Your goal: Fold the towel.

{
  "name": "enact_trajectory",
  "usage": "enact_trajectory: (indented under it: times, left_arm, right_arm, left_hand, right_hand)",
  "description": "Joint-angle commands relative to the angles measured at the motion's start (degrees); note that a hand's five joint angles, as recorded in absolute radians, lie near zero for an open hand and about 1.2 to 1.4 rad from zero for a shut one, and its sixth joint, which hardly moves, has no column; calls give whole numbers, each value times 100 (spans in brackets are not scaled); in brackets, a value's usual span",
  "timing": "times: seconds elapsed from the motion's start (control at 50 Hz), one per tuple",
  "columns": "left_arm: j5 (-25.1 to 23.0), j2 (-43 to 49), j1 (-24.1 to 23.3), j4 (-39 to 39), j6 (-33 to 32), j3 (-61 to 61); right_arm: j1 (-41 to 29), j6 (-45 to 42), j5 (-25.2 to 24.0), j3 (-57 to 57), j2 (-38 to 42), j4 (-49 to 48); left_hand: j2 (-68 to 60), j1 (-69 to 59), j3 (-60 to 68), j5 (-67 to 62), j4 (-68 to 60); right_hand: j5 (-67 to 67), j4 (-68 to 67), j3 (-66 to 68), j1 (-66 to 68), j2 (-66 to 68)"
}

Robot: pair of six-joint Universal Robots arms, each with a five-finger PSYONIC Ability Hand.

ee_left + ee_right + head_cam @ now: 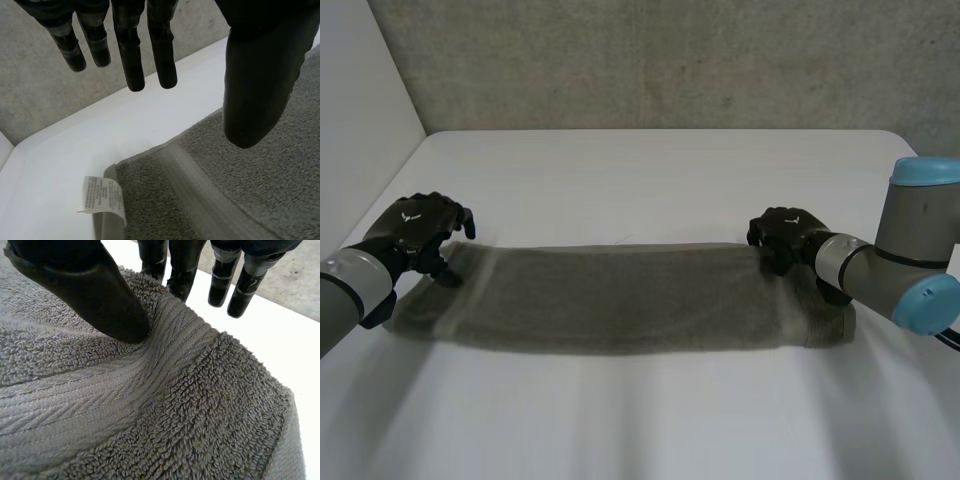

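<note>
The towel [620, 295] was laid flat as a long grey strip across the near half of the table [650, 170], running from left to right, with a hand at each far corner. At its left end a second layer and a white label [102, 196] were seen under the top one, so one fold was judged to be already made.

The far right corner was pinched by the right hand [782, 235]: the thumb [85, 290] was pressed into the woven band and two fingers [182, 275] were tucked behind the far edge (the others were held straight over the bare table). The cloth was drawn up slightly at that pinch.

The left hand [420, 232] was held spread over the far left corner, its thumb [260, 90] above the towel and its fingers [132, 55] straight, beyond the far edge; nothing was gripped by it.

The step in hand was judged to be the taking of both far corners. For the next move, the left corner would need to be pinched to match the right, and both corners then raised evenly so that the strip is not skewed.
</note>
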State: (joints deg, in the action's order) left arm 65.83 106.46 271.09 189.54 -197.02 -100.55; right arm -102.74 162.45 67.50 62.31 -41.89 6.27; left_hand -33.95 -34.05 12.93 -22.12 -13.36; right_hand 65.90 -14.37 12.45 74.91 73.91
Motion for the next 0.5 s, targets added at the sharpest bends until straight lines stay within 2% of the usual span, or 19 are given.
enact_trajectory:
  times: [0.02, 0.26, 0.3, 0.32, 0.34, 0.36, 0.38, 0.4, 0.5]
  left_arm:
    - [0, 16, -3, 48, -3, 1]
    - [0, 24, -3, 48, -3, 18]
    - [0, 24, -3, 48, -12, 18]
    - [0, 24, -3, 48, -3, 10]
    - [0, 16, -3, 48, -12, 9]
    - [0, 16, -3, 48, -12, 9]
    - [0, 16, -3, 48, -12, 1]
    - [0, 16, -3, 48, -12, 1]
    - [9, -11, 5, 39, -12, -8]
  right_arm:
    - [-9, -11, 281, -780, 453, -11]
    - [-132, -2, 281, -1072, 620, -20]
    - [-158, -2, 281, -1063, 656, -20]
    - [-184, -2, 281, -1054, 673, -20]
    - [-193, -2, 281, -1037, 682, -29]
    - [-193, -2, 281, -1036, 682, -29]
    - [-202, -2, 290, -1010, 673, -29]
    - [-202, -20, 316, -949, 612, -29]
    - [-202, -73, 439, -456, 58, -90]
  left_hand:
    - [221, 230, -293, 37, 336]
    - [221, 230, -293, 37, 336]
    - [221, 230, -293, 37, 336]
    - [221, 230, -293, 37, 336]
    - [221, 230, -293, 37, 336]
    - [221, 230, -293, 37, 336]
    - [221, 230, -293, 37, 336]
    - [221, 230, -293, 37, 336]
    - [221, 230, -293, 37, 336]
  right_hand:
    - [410, 437, -245, 509, 609]
    - [410, 437, -245, 509, 609]
    - [-106, 437, -245, -6, 94]
    - [-1288, 437, -245, -1188, -1089]
    - [-3531, 437, -245, -3432, -3332]
    - [-3554, 437, -245, -3454, -3354]
    - [-6202, 437, -245, -6102, -6002]
    - [-6590, 437, -245, -6491, -6391]
    - [-6590, 437, -245, -6491, -6391]
